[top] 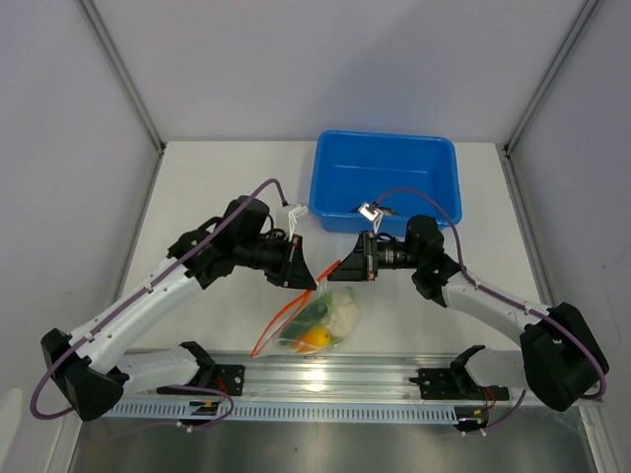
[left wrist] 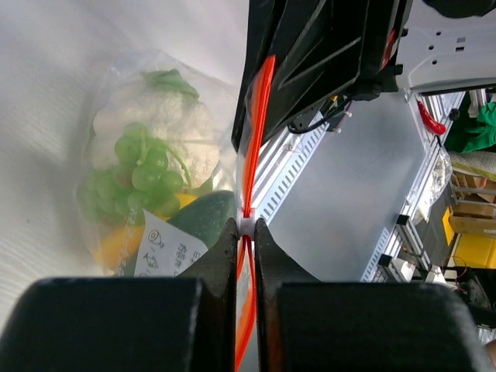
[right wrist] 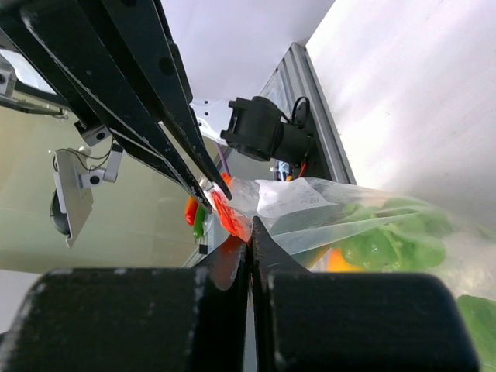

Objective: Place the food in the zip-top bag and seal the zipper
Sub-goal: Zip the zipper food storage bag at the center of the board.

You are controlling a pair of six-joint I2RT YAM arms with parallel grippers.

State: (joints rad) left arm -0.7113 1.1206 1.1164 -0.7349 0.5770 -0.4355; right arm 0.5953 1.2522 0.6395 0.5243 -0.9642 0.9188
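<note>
The clear zip-top bag hangs between my two grippers, above the table near the front rail. Inside it I see the white cauliflower, the green pea-like cluster, the dark green cucumber and the orange-yellow mango. The orange-red zipper runs along the bag's mouth. My left gripper is shut on the zipper at its small white slider. My right gripper is shut on the zipper end of the bag. Both grippers also show in the top view, left and right.
A blue plastic bin stands on the table behind the grippers, at the back right. A metal rail runs along the near edge. White enclosure walls stand left and right.
</note>
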